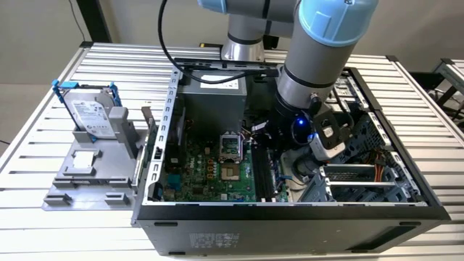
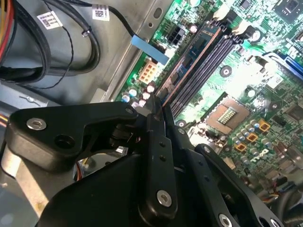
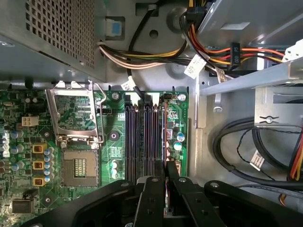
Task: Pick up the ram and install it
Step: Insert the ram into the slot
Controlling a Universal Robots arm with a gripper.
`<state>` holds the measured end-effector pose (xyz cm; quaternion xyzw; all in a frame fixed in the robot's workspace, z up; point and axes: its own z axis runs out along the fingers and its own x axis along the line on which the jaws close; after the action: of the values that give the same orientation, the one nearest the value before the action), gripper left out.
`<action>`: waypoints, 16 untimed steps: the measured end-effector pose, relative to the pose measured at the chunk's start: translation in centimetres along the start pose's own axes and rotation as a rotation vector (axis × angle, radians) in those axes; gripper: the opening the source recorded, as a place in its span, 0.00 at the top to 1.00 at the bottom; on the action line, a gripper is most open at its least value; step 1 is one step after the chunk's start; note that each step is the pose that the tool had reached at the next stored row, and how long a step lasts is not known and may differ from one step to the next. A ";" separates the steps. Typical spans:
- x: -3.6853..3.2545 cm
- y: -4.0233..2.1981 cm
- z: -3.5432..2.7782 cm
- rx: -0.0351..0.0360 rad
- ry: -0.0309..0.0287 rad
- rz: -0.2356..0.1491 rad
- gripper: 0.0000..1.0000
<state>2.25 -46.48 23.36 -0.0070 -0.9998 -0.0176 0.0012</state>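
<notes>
Slatted metal counter [image 1: 65, 217] carries an open computer case [image 1: 290, 212]; the gripper [image 1: 290, 157] reaches inside. In both wrist views, its jaws pinch the ram [image 2: 189, 59] [image 3: 164, 137] edge-on, just beside the outermost black slot [image 3: 152, 137] directly ahead.

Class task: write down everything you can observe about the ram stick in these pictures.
The ram is a long, thin, flat board, greyish-green with a brownish edge and dark chips along its face. It stands on edge in line with the black motherboard slots, just beside the slot nearest the case wall. The gripper is closed on one end of it. Whether it is fully seated cannot be told.
</notes>
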 end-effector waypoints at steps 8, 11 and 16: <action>0.44 -0.27 0.36 0.0002 -0.0001 0.005 1.00; 0.50 -0.42 0.56 0.0000 -0.0003 0.008 1.00; 0.51 -0.52 0.81 0.0004 -0.0005 0.016 1.00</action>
<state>1.73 -46.96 22.53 -0.0147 -0.9997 -0.0174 0.0012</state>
